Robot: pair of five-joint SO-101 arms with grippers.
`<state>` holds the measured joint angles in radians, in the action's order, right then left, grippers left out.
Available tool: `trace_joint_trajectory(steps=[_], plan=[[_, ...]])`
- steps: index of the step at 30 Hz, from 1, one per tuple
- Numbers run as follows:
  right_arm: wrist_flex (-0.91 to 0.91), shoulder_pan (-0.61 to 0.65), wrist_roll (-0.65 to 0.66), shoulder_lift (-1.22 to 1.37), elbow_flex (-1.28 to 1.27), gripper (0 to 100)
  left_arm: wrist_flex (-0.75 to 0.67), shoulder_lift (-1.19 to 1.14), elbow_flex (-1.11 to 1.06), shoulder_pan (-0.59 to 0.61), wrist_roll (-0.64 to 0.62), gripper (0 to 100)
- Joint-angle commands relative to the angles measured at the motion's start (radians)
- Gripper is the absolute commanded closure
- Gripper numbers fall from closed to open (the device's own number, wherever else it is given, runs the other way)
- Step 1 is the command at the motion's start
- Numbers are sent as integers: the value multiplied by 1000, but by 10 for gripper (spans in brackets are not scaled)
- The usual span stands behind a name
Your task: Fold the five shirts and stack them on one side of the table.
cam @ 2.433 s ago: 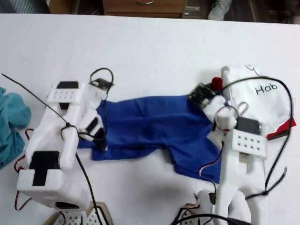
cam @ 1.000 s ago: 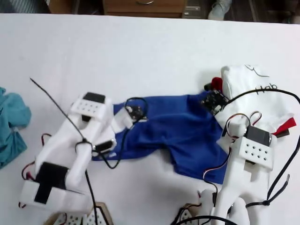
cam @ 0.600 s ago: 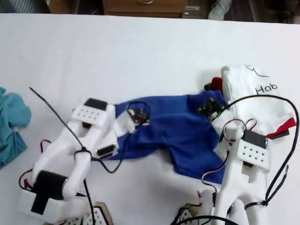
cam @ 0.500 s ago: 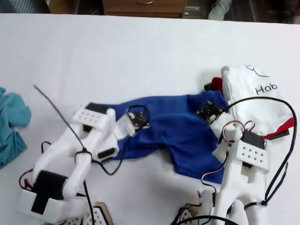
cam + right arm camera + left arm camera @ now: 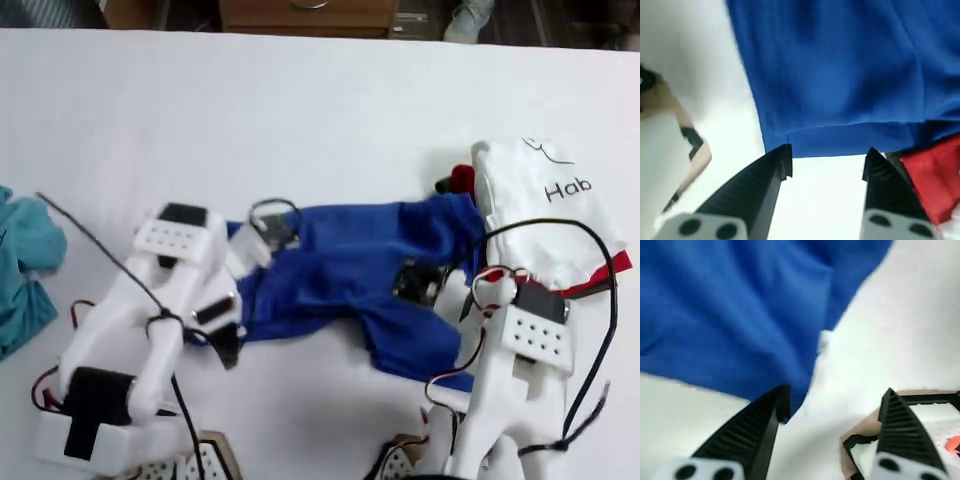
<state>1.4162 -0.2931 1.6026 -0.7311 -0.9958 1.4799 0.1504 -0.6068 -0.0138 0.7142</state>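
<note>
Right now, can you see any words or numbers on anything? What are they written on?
On the white shirt: a few dark letters, cut short by the fold, so no whole word can be read.
Above them on the same shirt: a thin dark line, a drawing and not a word.
On the blue shirt, the red shirt and the teal shirt: no writing can be seen.

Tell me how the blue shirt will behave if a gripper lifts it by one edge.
The blue shirt is probably floppy: it lies wrinkled and bunched on the table, so a lifted edge would likely drape and trail. It looks thin and light, so a push would probably bunch it up rather than slide it whole.
</note>
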Motion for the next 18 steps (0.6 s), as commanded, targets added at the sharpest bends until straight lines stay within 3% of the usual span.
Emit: trace_joint_trajectory(steps=[1,6,11,18], plan=[[64,5,121,-74,41,765,49,38,114,89,23,691],[196,4,270,-90,35,763,115,35,214,175,29,691],[65,-1,301,-91,-95,757,137,35,229,195,21,691],[-19,31,316,-99,-235,669,184,35,231,222,21,691]])
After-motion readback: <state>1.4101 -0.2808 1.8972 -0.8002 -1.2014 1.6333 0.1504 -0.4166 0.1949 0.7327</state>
